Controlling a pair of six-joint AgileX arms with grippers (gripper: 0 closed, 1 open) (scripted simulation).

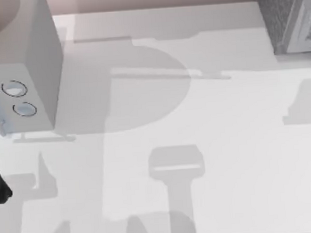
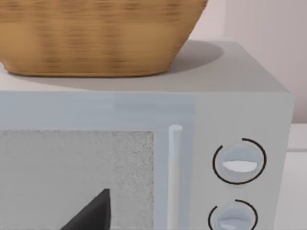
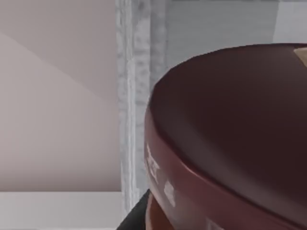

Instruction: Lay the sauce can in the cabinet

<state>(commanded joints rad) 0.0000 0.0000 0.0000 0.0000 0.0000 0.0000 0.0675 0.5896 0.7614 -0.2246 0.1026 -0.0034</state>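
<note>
White table (image 1: 209, 118), microwave (image 1: 27, 72) at left, cabinet (image 1: 292, 16) far right. Sauce can (image 3: 230, 139) sits right under my right wrist camera, beside the cabinet's edge; can't tell either gripper's state. Rigid, probably slick: I'd grip it round the side.

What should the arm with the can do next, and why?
Probably ease the sauce can forward toward the cabinet. The right wrist view has the can's dark top very close, with the cabinet's grey edge just behind it, so it seems carried but not yet laid inside.
</note>
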